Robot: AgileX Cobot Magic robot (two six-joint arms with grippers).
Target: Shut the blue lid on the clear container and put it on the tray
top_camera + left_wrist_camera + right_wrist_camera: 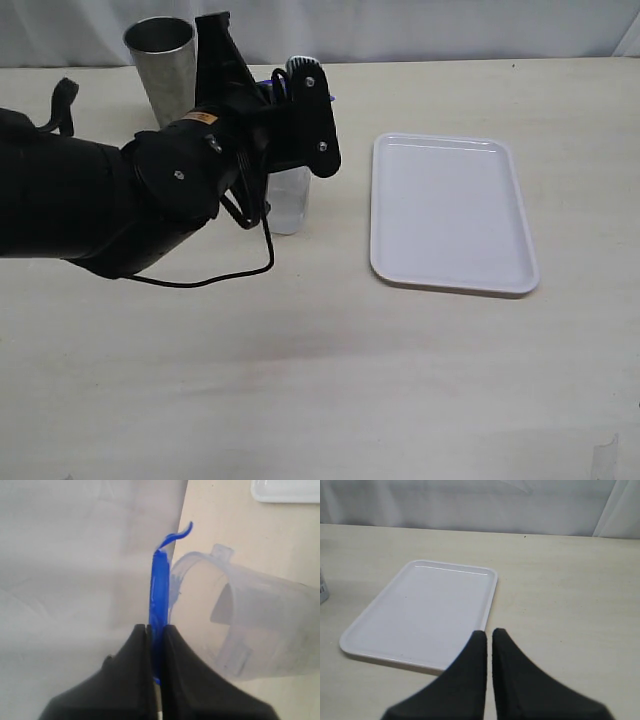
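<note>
One pale table (320, 400) carries everything, with a white curtain along its back edge. The left arm (100, 205), black and bulky, reaches in from the left edge toward the back of the table, with a black cable looping under it.

Next in size, the tray (450, 210) lies flat in the right half of the table, nearer the back edge than the front, with nothing on it. The right wrist view shows the same tray (420, 615) just beyond the right gripper (488, 632), whose two black fingers are pressed almost together and hold nothing.

A grey metal cup (162, 65) stands upright close to the back edge, toward the back-left corner, partly behind the arm.

The clear container (288, 205) stands upright left of the table's middle, between the cup and the tray and well apart from the tray; its upper part is hidden by the left gripper (295, 110) in the exterior view. It is open at the top (the left wrist view looks across its rounded-square rim and small tabs).

The blue lid (159, 595) is clamped edge-on between the left gripper's fingers (135, 645), held roughly level just above the container's rim. One thin flap curls out at its free end. Whether the lid touches the rim cannot be told.
</note>
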